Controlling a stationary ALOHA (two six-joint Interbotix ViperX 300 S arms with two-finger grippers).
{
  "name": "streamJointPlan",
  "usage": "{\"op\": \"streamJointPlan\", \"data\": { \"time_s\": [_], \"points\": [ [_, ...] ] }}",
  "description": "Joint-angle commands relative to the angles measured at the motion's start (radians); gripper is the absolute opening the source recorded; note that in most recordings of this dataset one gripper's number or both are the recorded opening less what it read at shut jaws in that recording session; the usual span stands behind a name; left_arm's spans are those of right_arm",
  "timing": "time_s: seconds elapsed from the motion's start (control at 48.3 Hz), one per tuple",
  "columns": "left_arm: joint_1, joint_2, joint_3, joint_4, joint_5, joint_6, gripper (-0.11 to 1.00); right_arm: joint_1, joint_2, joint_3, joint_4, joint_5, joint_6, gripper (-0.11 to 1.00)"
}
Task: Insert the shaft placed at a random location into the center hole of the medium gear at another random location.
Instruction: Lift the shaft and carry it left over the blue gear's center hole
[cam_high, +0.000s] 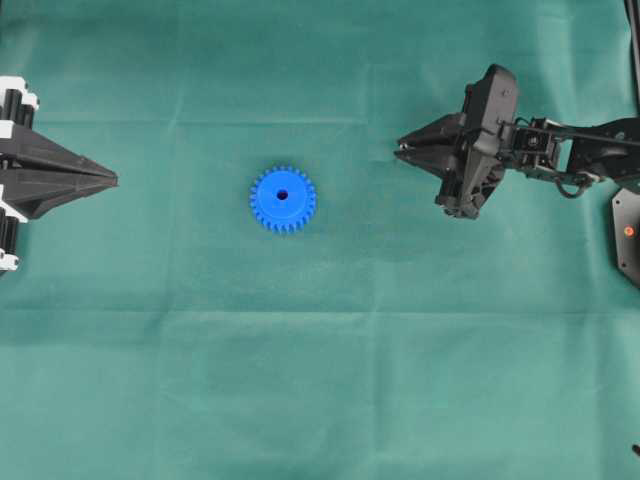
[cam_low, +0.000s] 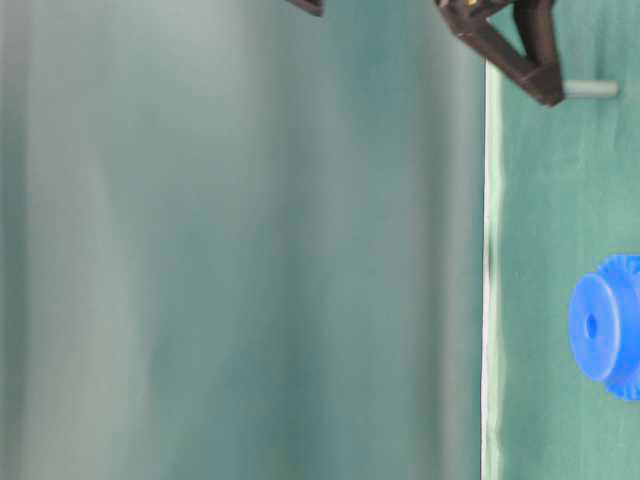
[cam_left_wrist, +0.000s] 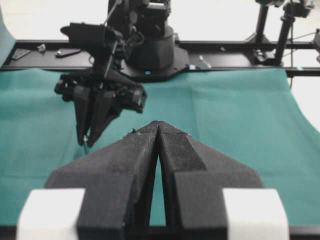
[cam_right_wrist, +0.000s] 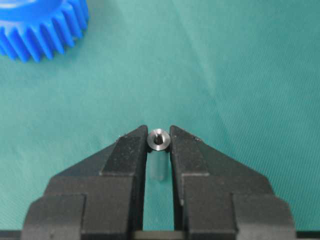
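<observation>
Pinched in your right gripper (cam_right_wrist: 159, 142): the shaft (cam_right_wrist: 159, 139), upright.
Medium gear (cam_high: 283, 199) lies at nine o'clock; left jaws closed, empty.

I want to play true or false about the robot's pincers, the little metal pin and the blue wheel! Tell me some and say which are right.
1. The right pincer is holding the shaft. True.
2. The shaft is already in the center hole. False: the hole is empty and the shaft is off to one side, resting on the cloth.
3. The left pincer is shut and holds nothing. True.
4. The medium gear is red. False: it is bright blue.
5. The left pincer is touching the gear. False: it is apart from it.
</observation>
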Motion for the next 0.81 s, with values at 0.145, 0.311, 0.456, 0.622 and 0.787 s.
{"op": "streamJointPlan", "data": {
  "time_s": [0.145,0.311,0.456,0.622,0.787],
  "points": [
    [0.000,0.006,-0.015,0.003,-0.005,-0.002,0.00,-0.003,-0.149,-0.057,0.003,0.172,0.006,0.14],
    [0.002,0.006,-0.017,0.003,-0.005,-0.002,0.00,0.006,-0.199,-0.083,0.003,0.265,0.008,0.14],
    [0.000,0.006,-0.015,0.003,-0.005,-0.002,0.00,0.012,-0.210,-0.087,0.003,0.281,0.008,0.14],
    [0.002,0.006,-0.015,0.003,-0.005,-0.002,0.00,0.012,-0.209,-0.087,0.003,0.279,0.008,0.14],
    [0.000,0.006,-0.015,0.003,-0.005,-0.002,0.00,0.012,-0.209,-0.089,0.003,0.278,0.011,0.14]
  ]
}}
